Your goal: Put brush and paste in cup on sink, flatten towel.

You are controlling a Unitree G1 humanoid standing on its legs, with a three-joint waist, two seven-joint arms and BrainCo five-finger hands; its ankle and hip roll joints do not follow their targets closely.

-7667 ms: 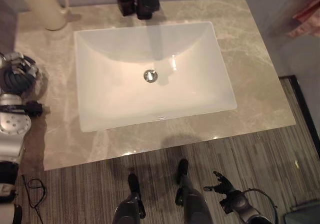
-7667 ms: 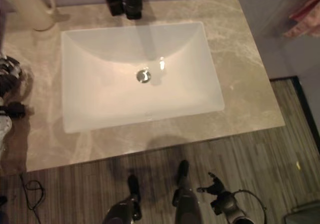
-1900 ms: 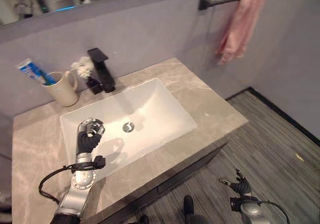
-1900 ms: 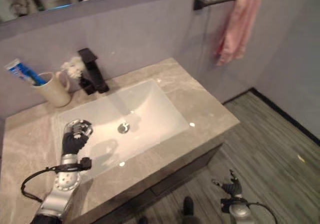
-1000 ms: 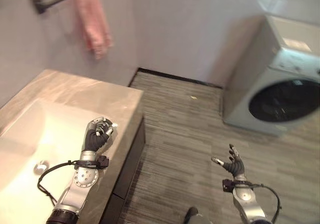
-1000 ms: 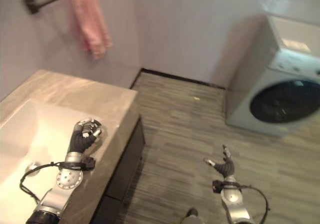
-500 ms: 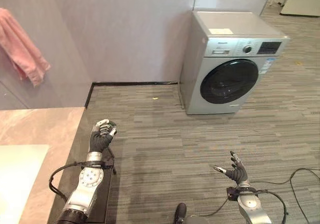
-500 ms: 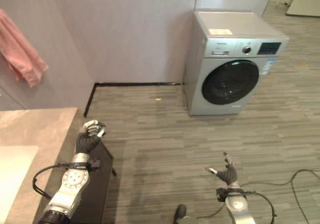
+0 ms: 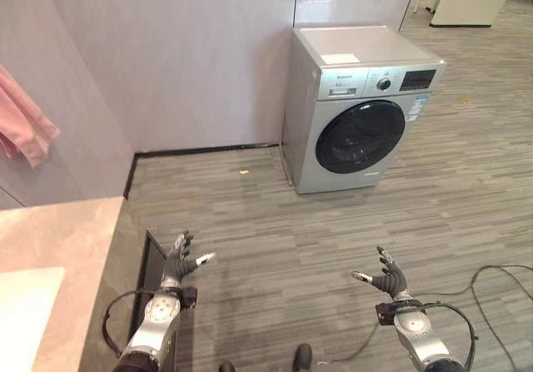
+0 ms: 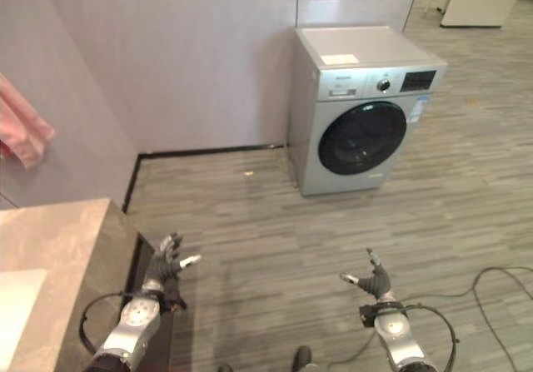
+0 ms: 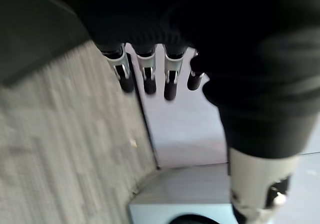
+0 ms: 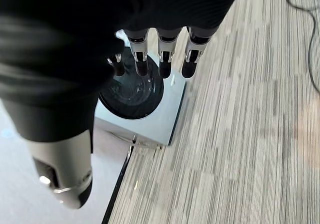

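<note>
Both robot hands, left (image 9: 178,261) and right (image 9: 387,279), hung open and empty; the towel (image 9: 23,126) by the table's (image 9: 58,230) far edge looked next, needing a reach.

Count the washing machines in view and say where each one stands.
1. The washing machine stands on the striped floor against the back wall, ahead and to the right. More could be outside these views.
</note>
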